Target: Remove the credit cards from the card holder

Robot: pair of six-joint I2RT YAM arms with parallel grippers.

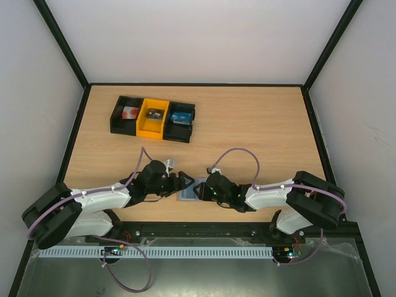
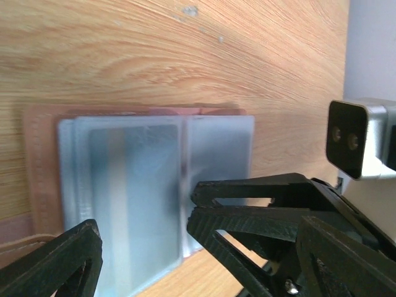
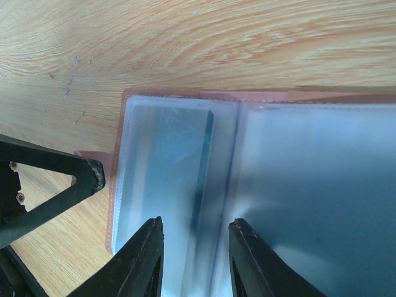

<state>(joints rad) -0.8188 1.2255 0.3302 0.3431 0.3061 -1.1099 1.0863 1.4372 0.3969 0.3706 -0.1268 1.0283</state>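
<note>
Card holder point(image 1: 188, 190) lies spread open, blue-grey pockets up, at the 6 o'clock edge of the table point(image 1: 260, 124). A greyish credit card point(image 3: 170, 164) sits inside one clear pocket. Left gripper point(image 1: 179, 183), at its 9 o'clock, gapes wide. Right gripper point(image 3: 195, 229), at 3 o'clock, straddles a pocket edge, jaws narrowly parted; whether they pinch it, I cannot tell. Bins point(image 1: 153, 117) stand at 11 o'clock
</note>
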